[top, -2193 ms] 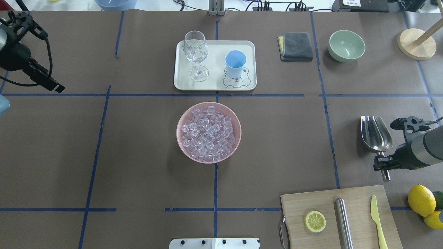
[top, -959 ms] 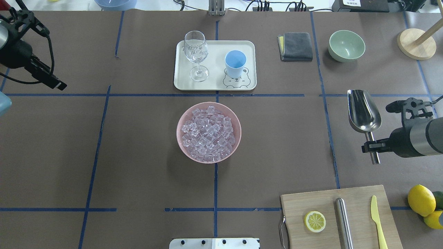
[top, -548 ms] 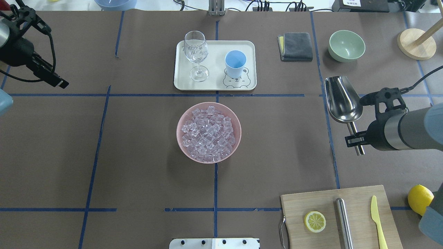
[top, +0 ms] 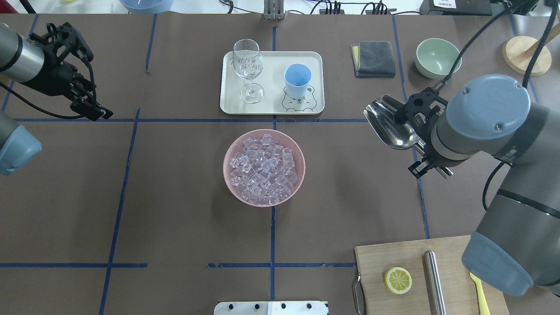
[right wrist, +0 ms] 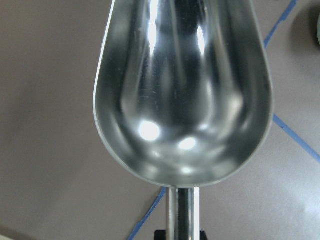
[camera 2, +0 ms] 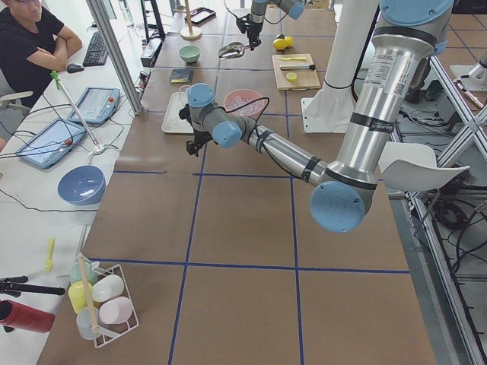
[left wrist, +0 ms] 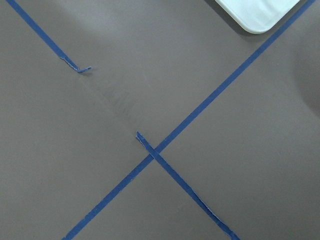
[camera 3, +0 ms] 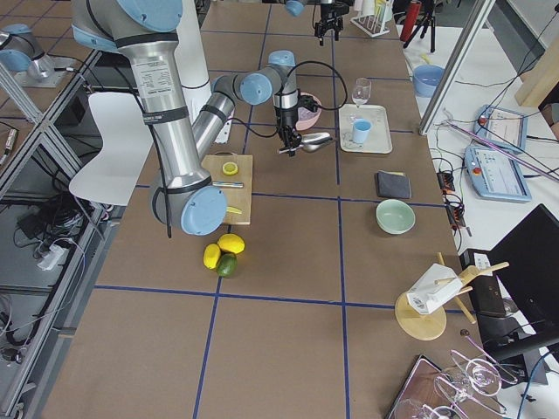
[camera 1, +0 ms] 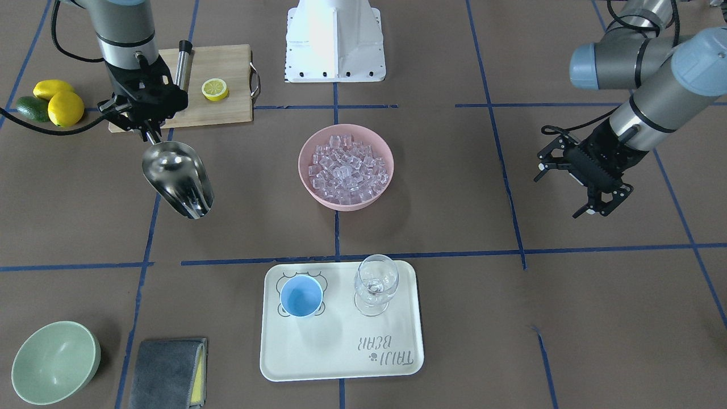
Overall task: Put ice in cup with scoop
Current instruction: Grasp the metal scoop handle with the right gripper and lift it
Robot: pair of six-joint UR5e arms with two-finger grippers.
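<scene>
- My right gripper (camera 1: 150,132) is pinched on the rod handle of the scoop (camera 1: 177,179). The trough is empty and hangs clear of the table.
- The ice (camera 1: 347,168) is heaped in the pink bowl (camera 1: 305,170), to my left of the scoop and well apart from it.
- The scoop's long axis runs away from me, with its mouth slanted toward the bowl's side.
- The cup (camera 1: 301,296) stands on the tray (camera 1: 341,352) beyond the bowl, beside the wine glass (camera 1: 375,291).
- My left gripper (camera 1: 558,197) is spread and empty, so the scooping falls to my right arm.
- I count one scoop, one cup, one bowl of ice and one glass. The cubes are too many to count.
</scene>
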